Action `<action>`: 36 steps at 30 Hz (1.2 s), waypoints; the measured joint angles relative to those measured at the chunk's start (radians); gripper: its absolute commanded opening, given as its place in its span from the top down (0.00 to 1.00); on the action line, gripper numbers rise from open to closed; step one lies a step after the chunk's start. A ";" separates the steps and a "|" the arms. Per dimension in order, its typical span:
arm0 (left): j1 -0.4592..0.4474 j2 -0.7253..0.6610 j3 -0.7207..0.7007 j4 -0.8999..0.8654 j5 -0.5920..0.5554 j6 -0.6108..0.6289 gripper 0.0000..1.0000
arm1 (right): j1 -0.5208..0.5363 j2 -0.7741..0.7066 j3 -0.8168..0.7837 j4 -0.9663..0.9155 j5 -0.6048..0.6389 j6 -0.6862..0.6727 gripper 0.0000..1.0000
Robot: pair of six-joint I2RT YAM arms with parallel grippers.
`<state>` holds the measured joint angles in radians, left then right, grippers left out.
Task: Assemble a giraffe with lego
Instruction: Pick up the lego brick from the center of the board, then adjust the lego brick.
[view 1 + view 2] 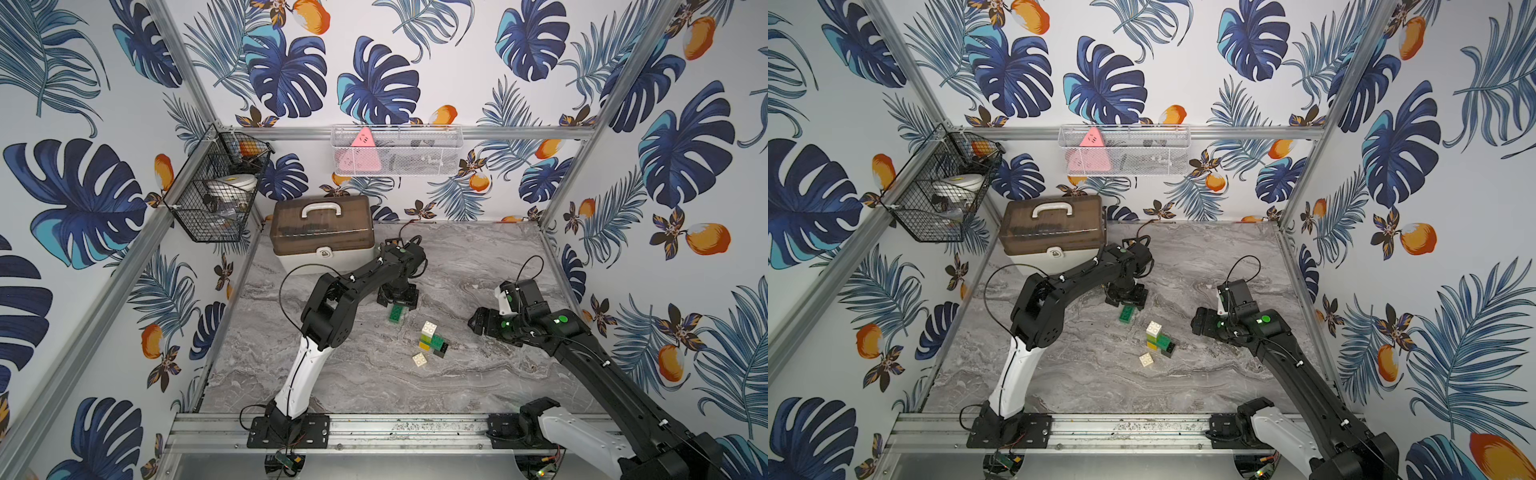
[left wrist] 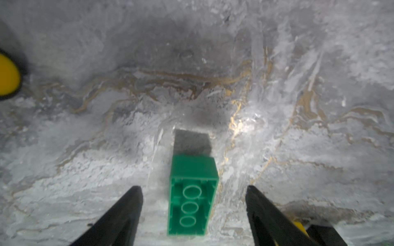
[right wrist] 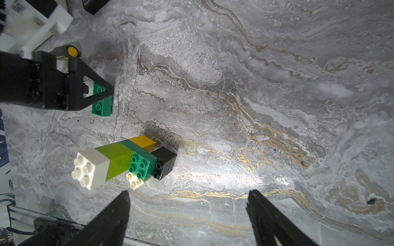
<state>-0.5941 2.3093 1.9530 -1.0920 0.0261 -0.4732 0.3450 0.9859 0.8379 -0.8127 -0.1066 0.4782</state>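
While the left gripper (image 2: 193, 188) hangs spread astride the loose dark green brick (image 2: 194, 170), lying hollow side up on the counter (image 1: 478, 374), nothing is pinched yet. Light, stiff and slick, it should take a squeeze across its long flat sides. The half-built giraffe (image 3: 128, 161) and a white brick (image 1: 419, 360) sit near, probably clear of the approach; the right gripper (image 3: 189, 192) hovers spread, empty.

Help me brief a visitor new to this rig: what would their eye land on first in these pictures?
The part-built giraffe sits mid-table, white at one end, with a loose white brick close by. Farther back, the left gripper straddles a dark green brick with its jaws open. Bold blue leaf wallpaper covers the walls all round.
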 measured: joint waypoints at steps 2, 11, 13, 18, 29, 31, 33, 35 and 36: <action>0.000 0.023 0.012 0.000 -0.009 0.000 0.31 | 0.000 -0.005 0.000 -0.005 0.006 0.000 0.11; 0.014 0.034 -0.003 0.008 -0.030 0.002 0.60 | 0.000 0.021 0.007 -0.020 0.011 0.006 0.11; 0.017 0.023 -0.023 0.017 -0.026 0.003 0.69 | 0.000 0.031 0.013 -0.020 0.011 0.008 0.11; 0.029 -0.029 -0.083 0.019 -0.018 0.004 0.74 | 0.000 0.058 0.039 -0.017 0.009 0.007 0.10; 0.112 -0.462 -0.309 0.204 0.317 -0.087 0.73 | 0.000 -0.034 0.127 0.064 -0.251 -0.044 0.05; 0.121 -0.523 -0.347 0.273 0.422 -0.135 0.73 | 0.000 -0.051 0.134 0.101 -0.333 -0.045 0.05; 0.129 -0.576 -0.407 0.375 0.545 -0.201 0.72 | 0.000 -0.052 0.135 0.145 -0.423 -0.044 0.05; 0.134 -0.616 -0.474 0.484 0.647 -0.281 0.72 | 0.000 -0.046 0.132 0.194 -0.504 -0.031 0.05; 0.137 -0.635 -0.510 0.552 0.695 -0.330 0.72 | 0.000 -0.040 0.128 0.229 -0.552 -0.011 0.05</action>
<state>-0.4576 1.6745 1.4429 -0.5404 0.7216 -0.8032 0.3454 0.9463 0.9661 -0.5835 -0.6590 0.4675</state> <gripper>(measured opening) 0.347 0.947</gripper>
